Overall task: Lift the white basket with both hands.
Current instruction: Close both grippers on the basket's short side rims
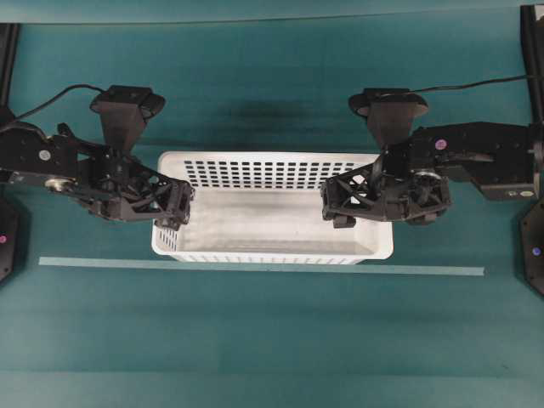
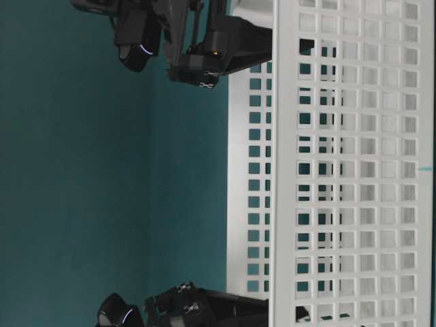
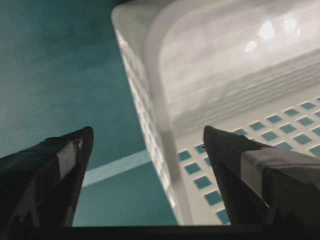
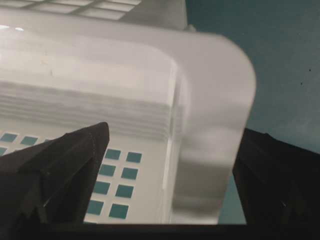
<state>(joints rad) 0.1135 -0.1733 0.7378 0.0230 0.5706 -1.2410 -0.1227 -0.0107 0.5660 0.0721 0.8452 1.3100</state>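
Note:
The white basket [image 1: 272,217] sits on the teal table, with perforated walls and a solid floor. My left gripper [image 1: 177,214] is open over the basket's left end wall. In the left wrist view the gripper [image 3: 148,131] has one finger outside and one finger [image 3: 235,170] inside, with the rolled rim [image 3: 160,150] between them, untouched. My right gripper [image 1: 342,212] is open over the right end. In the right wrist view the gripper [image 4: 175,129] straddles the rim [image 4: 210,150] near a corner. The table-level view shows the basket [image 2: 340,170] side-on.
A pale tape line [image 1: 255,266] runs across the table just in front of the basket. Black frame posts and arm bases stand at the far left [image 1: 7,229] and far right [image 1: 534,246] edges.

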